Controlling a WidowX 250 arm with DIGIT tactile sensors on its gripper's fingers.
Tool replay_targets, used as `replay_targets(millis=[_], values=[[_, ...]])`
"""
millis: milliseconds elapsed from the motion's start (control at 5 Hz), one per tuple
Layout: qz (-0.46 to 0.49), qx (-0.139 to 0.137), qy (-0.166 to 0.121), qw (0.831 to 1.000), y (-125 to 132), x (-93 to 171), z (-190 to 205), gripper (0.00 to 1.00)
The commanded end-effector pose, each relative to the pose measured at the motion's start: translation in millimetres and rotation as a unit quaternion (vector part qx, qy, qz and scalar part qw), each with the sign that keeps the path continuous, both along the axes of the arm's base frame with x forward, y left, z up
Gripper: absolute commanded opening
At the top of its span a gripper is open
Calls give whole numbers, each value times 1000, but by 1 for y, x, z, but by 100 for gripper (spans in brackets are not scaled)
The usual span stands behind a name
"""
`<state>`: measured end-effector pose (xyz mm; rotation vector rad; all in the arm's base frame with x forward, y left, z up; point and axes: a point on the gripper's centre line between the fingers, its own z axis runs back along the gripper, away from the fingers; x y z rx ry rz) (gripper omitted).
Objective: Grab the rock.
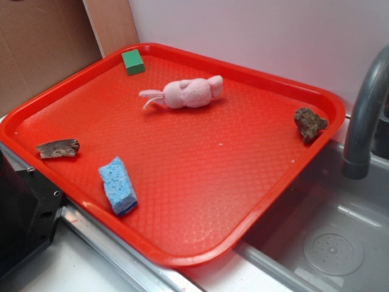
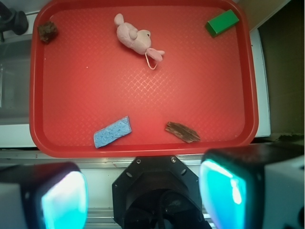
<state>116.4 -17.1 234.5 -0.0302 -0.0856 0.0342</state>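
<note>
The rock (image 1: pixel 310 123), a small lumpy dark brown chunk, lies in the far right corner of the red tray (image 1: pixel 182 258), close to its rim. The wrist view looks down from high up, and there the rock (image 2: pixel 48 31) sits in the top left corner of the tray (image 2: pixel 143 151). My gripper (image 2: pixel 143 193) hangs above the tray's near edge, far from the rock. Its two cyan-lit fingers (image 2: pixel 64 198) stand wide apart with nothing between them. The exterior view does not show the gripper.
On the tray lie a pink plush (image 1: pixel 185 92), a green block (image 1: pixel 133 62), a blue sponge (image 1: pixel 118 185) and a flat brown bark sliver (image 1: pixel 58 148). A grey faucet (image 1: pixel 364 115) and sink (image 1: pixel 328 243) stand right of the tray. The black robot base (image 1: pixel 21 213) is at front left.
</note>
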Motion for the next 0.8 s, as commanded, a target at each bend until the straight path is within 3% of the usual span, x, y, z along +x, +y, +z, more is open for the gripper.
replay_targets(millis=[0,200,400,600], values=[[0,0,0,1000,0,0,0,100],[-119,43,0,992,-16,50,-41,100],[-240,25,-55,969,-52,97,-55,100],[-340,46,-73,937,-87,139,-80,100]])
